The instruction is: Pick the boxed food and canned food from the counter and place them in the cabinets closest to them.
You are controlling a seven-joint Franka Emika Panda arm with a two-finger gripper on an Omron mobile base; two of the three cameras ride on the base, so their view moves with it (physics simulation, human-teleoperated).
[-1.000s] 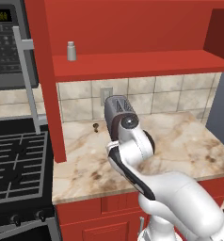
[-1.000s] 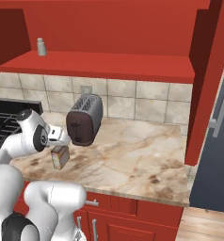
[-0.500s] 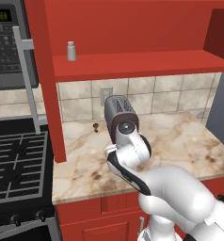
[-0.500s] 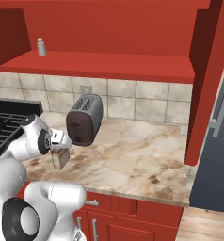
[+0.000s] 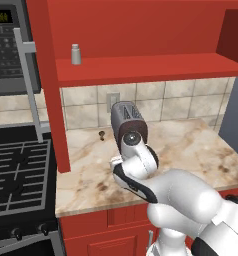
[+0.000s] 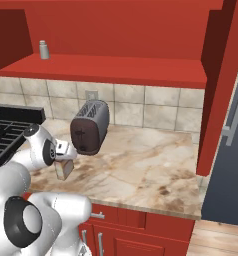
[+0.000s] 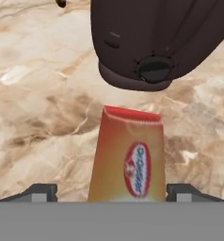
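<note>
Risk first: the toaster stands just behind the box on the counter, so a lift that swings toward the wall could knock it, and from there the box has to clear the front edge of the red shelf above. Box itself is narrow and upright, which I judge easy to tip if one fingertip meets it before the other. In the hand view it sits off-centre between the two dark tips, close to the right one, red edge toward the toaster, logo face up to the camera. The arm rises from the base and bends forward and down over the counter's front, wrist low, gripper at the box. Its fingers stand wide, either side of the box; gaps show, and I see no grip yet.
</note>
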